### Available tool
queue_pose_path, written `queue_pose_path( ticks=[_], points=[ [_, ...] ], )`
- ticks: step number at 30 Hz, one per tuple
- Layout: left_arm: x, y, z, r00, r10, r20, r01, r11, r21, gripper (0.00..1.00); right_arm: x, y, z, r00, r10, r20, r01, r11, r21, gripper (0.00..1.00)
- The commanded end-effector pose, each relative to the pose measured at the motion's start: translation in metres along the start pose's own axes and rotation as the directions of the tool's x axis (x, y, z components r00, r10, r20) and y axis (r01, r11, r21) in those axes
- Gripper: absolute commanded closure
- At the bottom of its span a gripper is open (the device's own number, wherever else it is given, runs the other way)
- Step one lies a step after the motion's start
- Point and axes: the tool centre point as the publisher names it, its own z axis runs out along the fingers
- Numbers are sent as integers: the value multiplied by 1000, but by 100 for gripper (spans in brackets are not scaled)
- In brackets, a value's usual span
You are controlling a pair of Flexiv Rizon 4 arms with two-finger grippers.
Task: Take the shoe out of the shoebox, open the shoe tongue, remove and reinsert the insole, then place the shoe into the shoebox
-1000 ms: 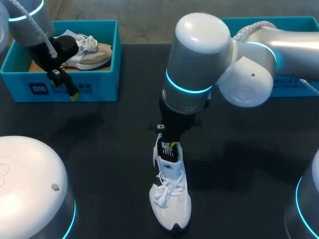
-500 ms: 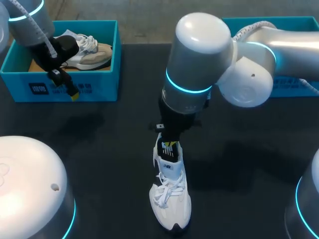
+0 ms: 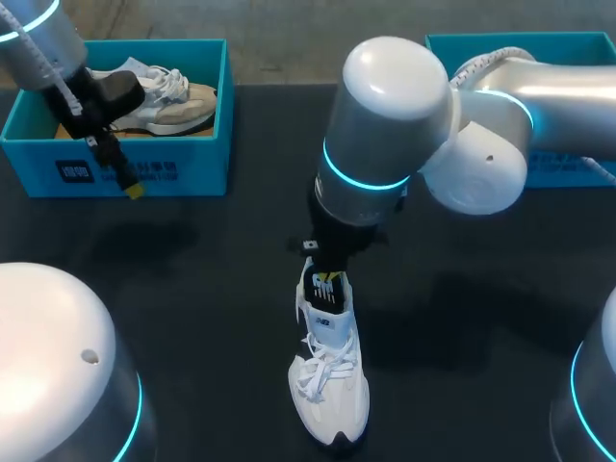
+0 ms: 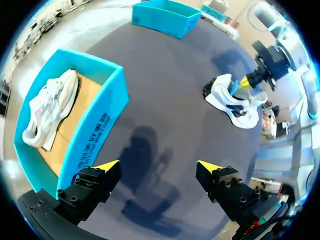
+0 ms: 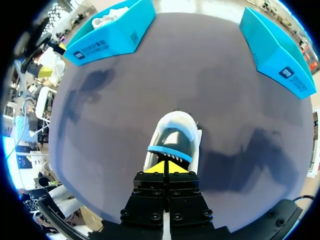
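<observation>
Head view: we see the white laced shoe (image 3: 329, 385) upright on the matte black table (image 3: 212, 289), right gripper (image 3: 329, 281) at its collar; left wrist view: left gripper (image 4: 159, 167) spread wide near the blue shoebox (image 4: 97, 125); right wrist view: yellow tips (image 5: 156, 167) pressed together, whether on fabric we cannot tell.

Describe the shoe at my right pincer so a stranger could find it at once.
Start at the black table and look to its middle, where the right pincer points down. The white shoe stands there on bare tabletop, out of any box; the beige shoe sits inside the blue box at the far left.
</observation>
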Motion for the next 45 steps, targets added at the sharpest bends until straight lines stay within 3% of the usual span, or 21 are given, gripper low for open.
queue_pose_path(
  ticks=[1, 15, 34, 45],
  points=[
    [-1, 2, 3, 999, 33, -14, -33, 999, 5, 0, -1, 1, 5, 1000, 11, 3, -11, 1000, -30, 100],
    [4, 2, 11, 962, 263, -69, -261, 965, 27, 0, -7, 12, 20, 998, 55, 20, -51, 989, -139, 100],
    [8, -9, 19, 908, 401, -122, -397, 916, 54, 0, -10, 12, 41, 996, 71, 54, -61, 984, -166, 100],
    [8, -10, 22, 883, 449, -136, -443, 893, 76, 0, -10, 10, 41, 997, 64, 41, -57, 985, -161, 100]
  ],
)
